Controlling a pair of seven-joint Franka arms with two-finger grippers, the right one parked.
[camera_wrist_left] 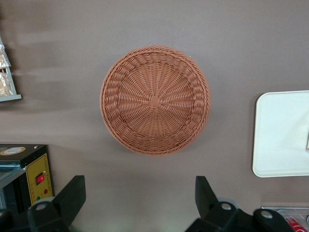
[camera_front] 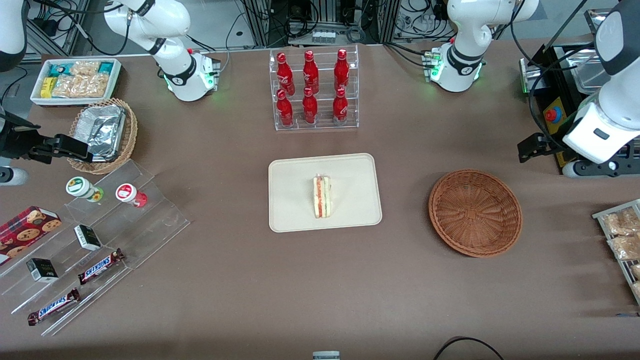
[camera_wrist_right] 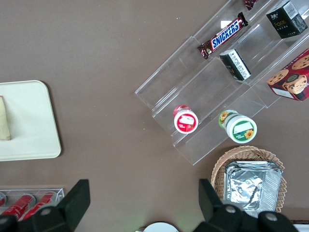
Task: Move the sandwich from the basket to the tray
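Observation:
The sandwich (camera_front: 322,196), a white-bread wedge with red and green filling, lies on the cream tray (camera_front: 350,170) in the middle of the table. In the left wrist view only a sliver of the sandwich (camera_wrist_left: 307,140) shows on the tray (camera_wrist_left: 280,135). The reddish-brown wicker basket (camera_front: 475,212) stands beside the tray toward the working arm's end, and it is empty (camera_wrist_left: 154,100). My gripper (camera_front: 531,147) hangs high above the table, farther from the front camera than the basket. It is open (camera_wrist_left: 139,195) with nothing between its fingers.
A clear rack of red bottles (camera_front: 314,90) stands farther back than the tray. A control box with a red button (camera_front: 552,115) and a rack of snack packets (camera_front: 622,240) sit at the working arm's end. A foil-filled basket (camera_front: 102,132), white snack bin (camera_front: 75,80) and acrylic shelf (camera_front: 95,240) lie toward the parked arm's end.

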